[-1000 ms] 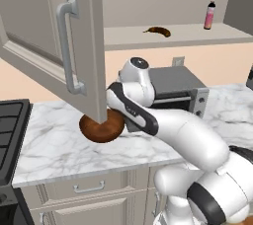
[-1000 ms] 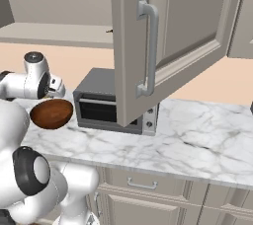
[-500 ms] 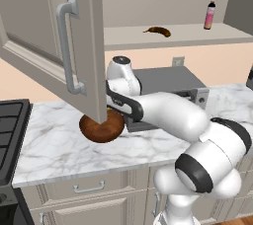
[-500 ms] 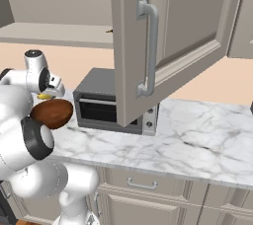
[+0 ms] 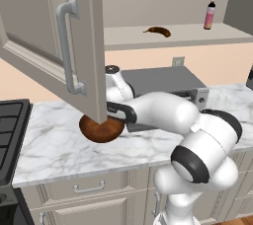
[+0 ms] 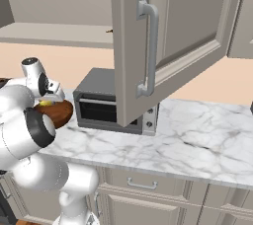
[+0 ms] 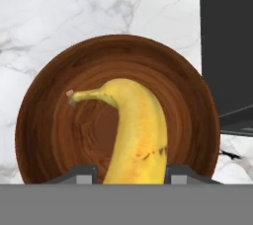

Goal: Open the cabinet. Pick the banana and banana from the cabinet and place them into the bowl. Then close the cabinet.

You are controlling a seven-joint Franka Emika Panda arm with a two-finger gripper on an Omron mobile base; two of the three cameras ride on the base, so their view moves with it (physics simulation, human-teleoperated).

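On marble counter [image 5: 59, 145] beside toaster oven: wooden bowl [image 5: 101, 129].

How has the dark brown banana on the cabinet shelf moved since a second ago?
No. In the left base view the dark brown banana lies on the cabinet shelf left of the pink bottle, the same spot relative to both as before.

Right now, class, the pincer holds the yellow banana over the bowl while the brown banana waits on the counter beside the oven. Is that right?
Not quite. The brown banana lies on the open cabinet's shelf, not the counter, as the left base view shows. The pincer does hold the yellow banana over the bowl.
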